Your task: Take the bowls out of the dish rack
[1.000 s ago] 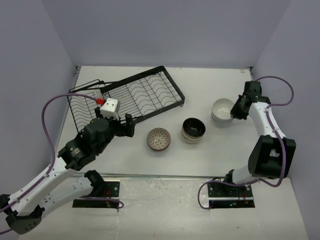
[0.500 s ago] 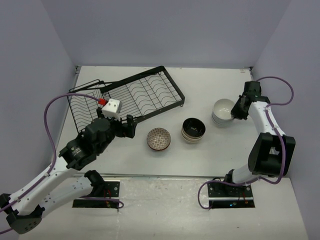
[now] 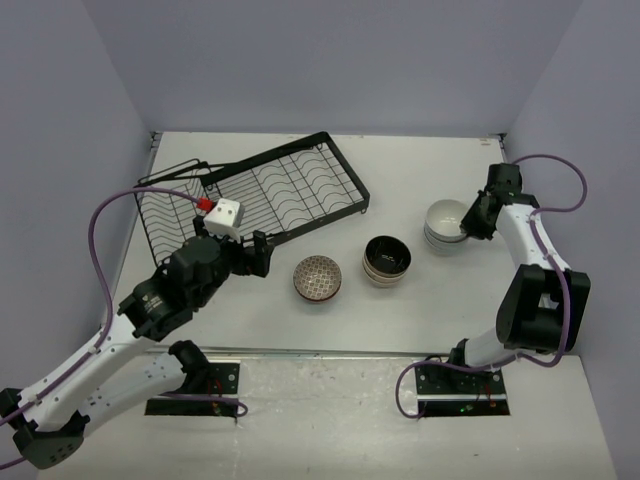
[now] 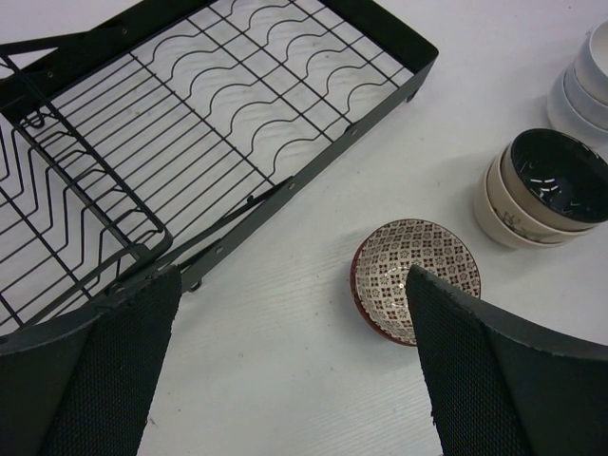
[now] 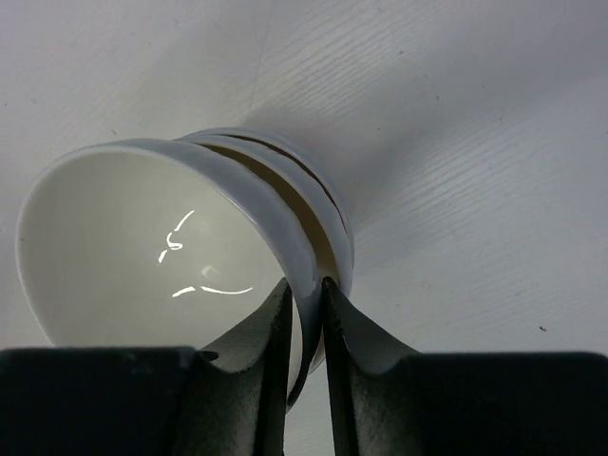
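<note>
Three white bowls (image 3: 446,224) stack on the table (image 3: 420,170) right of the rack (image 3: 346,170); my right gripper (image 5: 306,309) straddles the top rim, pinch or not I cannot tell. My left gripper (image 4: 290,285) gapes wide.

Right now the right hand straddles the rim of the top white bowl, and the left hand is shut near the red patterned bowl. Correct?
Not quite: the left hand is wide open, as the left wrist view shows. The rest stands: it is near the red patterned bowl, and the right hand straddles the top white bowl's rim.
</note>
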